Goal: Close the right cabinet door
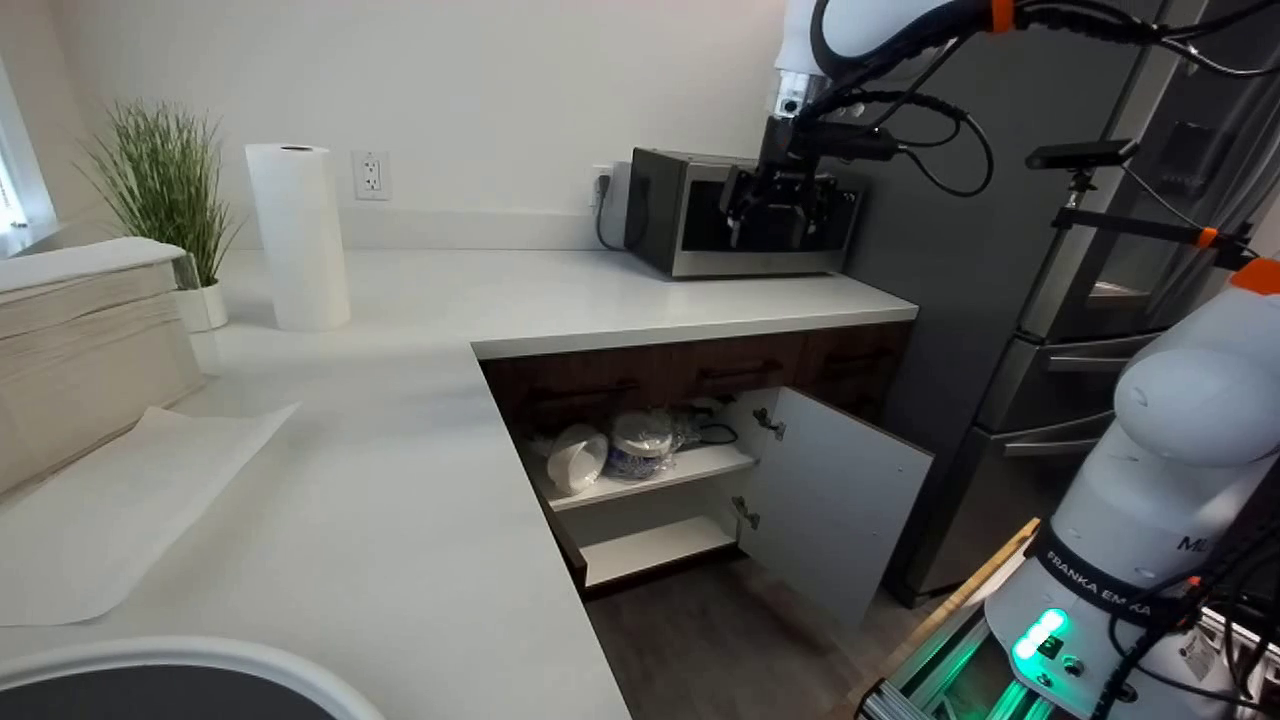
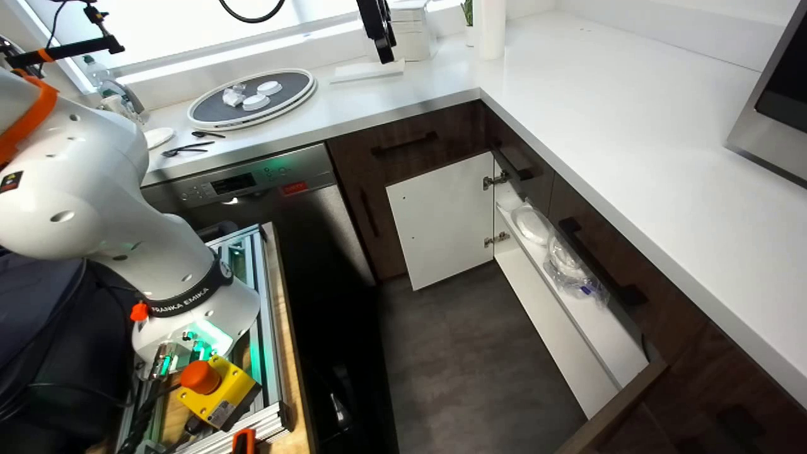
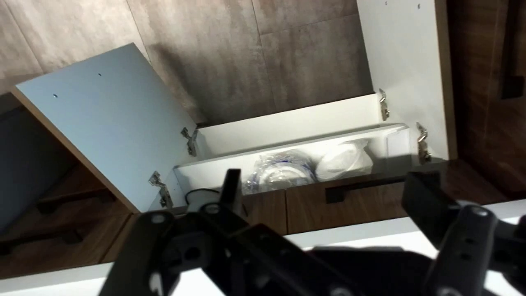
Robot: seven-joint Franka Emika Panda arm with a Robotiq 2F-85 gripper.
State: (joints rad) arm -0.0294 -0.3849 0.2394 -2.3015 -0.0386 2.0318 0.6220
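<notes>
Black end effector (image 3: pixel 327 181): we see its jaws spread wide, well apart from right cabinet door (image 1: pixel 838 502) (standing open).

Rt cab door (image 1: pixel 838 503) is showing pale grey, drawers (image 3: pixel 361 209) dk brown w/ wood grain, counter (image 1: pixel 400 480) is showing wht, hand (image 3: pixel 326 184) blk.

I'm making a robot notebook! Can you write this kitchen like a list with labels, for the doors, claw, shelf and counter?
Right door: open, so it needs closing
Left door: open too
Claw: open, holding nothing
Shelf: has wrapped white things
Counter: has a microwave, towel roll and plant
</notes>
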